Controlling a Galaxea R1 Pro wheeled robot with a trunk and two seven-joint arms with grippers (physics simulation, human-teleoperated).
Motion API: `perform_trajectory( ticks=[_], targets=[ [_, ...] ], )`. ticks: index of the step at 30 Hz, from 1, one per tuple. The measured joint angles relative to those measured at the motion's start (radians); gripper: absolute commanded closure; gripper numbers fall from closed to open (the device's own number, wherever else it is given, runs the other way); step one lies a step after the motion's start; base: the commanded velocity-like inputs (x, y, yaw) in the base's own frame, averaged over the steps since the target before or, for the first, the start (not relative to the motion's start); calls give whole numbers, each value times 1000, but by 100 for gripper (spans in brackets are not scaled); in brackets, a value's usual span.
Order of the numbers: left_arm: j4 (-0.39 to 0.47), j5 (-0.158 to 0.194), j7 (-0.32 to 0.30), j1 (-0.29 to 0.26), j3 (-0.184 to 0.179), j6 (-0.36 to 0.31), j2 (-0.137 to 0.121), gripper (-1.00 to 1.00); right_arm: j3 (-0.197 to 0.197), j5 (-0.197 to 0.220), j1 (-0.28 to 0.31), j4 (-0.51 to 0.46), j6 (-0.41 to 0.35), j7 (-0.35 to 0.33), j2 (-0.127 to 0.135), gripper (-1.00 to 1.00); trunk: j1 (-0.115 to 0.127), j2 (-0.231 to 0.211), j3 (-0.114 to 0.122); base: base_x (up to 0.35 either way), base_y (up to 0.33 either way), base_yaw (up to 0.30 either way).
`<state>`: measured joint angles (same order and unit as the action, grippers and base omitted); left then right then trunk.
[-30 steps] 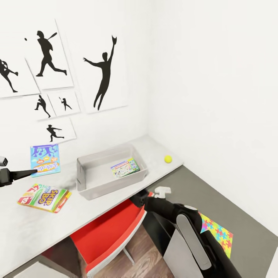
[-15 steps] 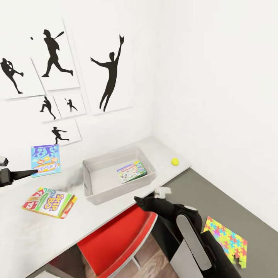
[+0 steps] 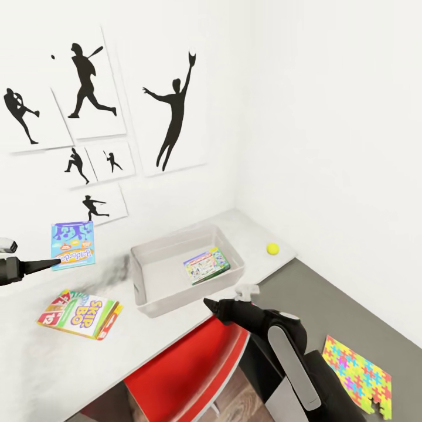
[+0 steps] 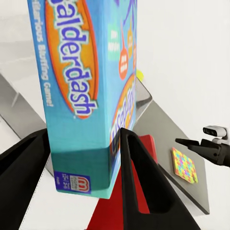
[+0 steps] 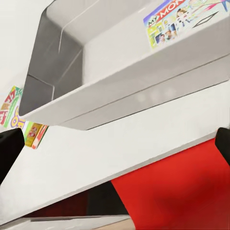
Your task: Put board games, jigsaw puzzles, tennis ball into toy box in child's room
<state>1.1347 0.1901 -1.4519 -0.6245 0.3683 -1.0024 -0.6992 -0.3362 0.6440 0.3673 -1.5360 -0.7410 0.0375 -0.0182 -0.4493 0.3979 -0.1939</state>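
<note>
1. Blue board game (image 4: 91, 91), lettered Balderdash, sits clamped between the left gripper (image 4: 84, 158) fingers; in the head view it hangs above the table (image 3: 76, 369), left of the toy box (image 3: 153, 296).
2. Toy box already holds one game box (image 3: 206, 265). SKIP BO box (image 3: 79, 313) lies on the table left of the toy box; tennis ball (image 3: 272, 248) rests by the far corner; one jigsaw puzzle (image 3: 357, 375) lies on the grey surface at right.
3. Right gripper (image 3: 218, 305) hovers at the table's front edge, fingers spread wide, holding nothing.
4. Step in hand: carrying the blue game to the box. Next move, probably: swing it over the tray, tilt it flat, release.
</note>
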Motion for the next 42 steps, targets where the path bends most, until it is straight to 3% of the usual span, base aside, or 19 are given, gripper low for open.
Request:
perform_trajectory(
  ticks=[19, 42],
  targets=[
    [2, 0, 0, 0, -25, -1, 4, 100, 0, -2, 0, 0, 3, 0, 0, -100, 0, 0, 0, 152, -4, 0],
    [6, 4, -1, 0, -32, -5, 11, 100, -3, -1, 0, 0, 3, 0, 0, -100, 0, 0, 0, 29, -43, 0]
  ],
)
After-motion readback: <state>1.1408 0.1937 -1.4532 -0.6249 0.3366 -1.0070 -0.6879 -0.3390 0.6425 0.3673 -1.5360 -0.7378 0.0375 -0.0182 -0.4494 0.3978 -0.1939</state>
